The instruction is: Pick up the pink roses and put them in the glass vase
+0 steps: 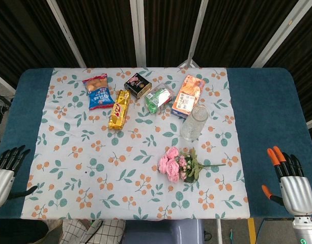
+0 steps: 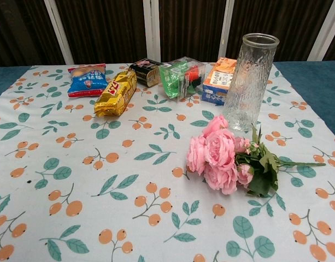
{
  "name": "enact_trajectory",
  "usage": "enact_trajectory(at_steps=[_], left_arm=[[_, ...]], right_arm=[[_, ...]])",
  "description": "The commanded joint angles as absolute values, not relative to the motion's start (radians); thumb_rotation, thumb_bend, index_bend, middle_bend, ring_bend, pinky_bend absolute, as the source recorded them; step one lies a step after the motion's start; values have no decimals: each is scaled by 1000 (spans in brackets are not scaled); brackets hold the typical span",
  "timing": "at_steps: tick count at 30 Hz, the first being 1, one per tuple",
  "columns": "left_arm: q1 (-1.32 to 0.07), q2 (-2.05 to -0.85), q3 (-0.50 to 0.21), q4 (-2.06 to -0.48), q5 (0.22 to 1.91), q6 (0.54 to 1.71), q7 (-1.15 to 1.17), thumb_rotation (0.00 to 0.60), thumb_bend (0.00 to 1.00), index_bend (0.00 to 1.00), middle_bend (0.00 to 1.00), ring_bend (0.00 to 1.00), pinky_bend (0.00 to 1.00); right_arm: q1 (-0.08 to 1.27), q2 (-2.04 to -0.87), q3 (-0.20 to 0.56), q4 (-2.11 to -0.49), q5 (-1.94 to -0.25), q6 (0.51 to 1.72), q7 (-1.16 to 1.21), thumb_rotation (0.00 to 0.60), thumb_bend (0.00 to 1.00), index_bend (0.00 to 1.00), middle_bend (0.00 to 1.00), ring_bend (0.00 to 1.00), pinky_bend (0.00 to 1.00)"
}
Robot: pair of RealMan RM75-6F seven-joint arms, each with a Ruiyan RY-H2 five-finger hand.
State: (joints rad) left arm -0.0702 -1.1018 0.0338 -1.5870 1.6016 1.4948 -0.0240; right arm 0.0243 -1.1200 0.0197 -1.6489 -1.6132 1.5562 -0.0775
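Note:
A bunch of pink roses (image 1: 173, 162) (image 2: 217, 154) with green leaves lies flat on the flowered cloth, blooms to the left and stem pointing right. Just behind it stands a tall clear glass vase (image 1: 194, 122) (image 2: 250, 81), upright and empty. My left hand (image 1: 5, 170) hovers open at the table's left edge, far from the roses. At the right edge my right hand (image 1: 290, 180), with orange fingertips, is also open and holds nothing. Neither hand shows in the chest view.
Along the back of the cloth lie a blue snack bag (image 1: 97, 91), a gold packet (image 1: 119, 109), a dark box (image 1: 137, 84), a clear box with green contents (image 1: 159, 98) and an orange-blue carton (image 1: 188, 95) close behind the vase.

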Motion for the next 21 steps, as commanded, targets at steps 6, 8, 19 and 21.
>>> enact_trajectory(at_steps=[6,8,19,21], left_arm=[[-70,-1102,35,-1587,1604,1495,-25,600,0,0,0,0,0],[-69,-1100,36,-1588,1607,1498,-27,600,0,0,0,0,0],[-72,-1098,36,-1586,1607,1494,-44,600,0,0,0,0,0],[-72,-1097,36,-1585,1607,1493,-48,600,0,0,0,0,0]], right_arm=[[23,-1120,17,-1651,-1617,1558,-79,600,286,0,0,0,0],[21,-1120,17,-1654,-1615,1560,-78,600,286,0,0,0,0],[31,-1114,7,-1729,-1600,1521,0,600,287,0,0,0,0],[40,-1105,6,-1758,-1605,1506,15,600,287,0,0,0,0]])
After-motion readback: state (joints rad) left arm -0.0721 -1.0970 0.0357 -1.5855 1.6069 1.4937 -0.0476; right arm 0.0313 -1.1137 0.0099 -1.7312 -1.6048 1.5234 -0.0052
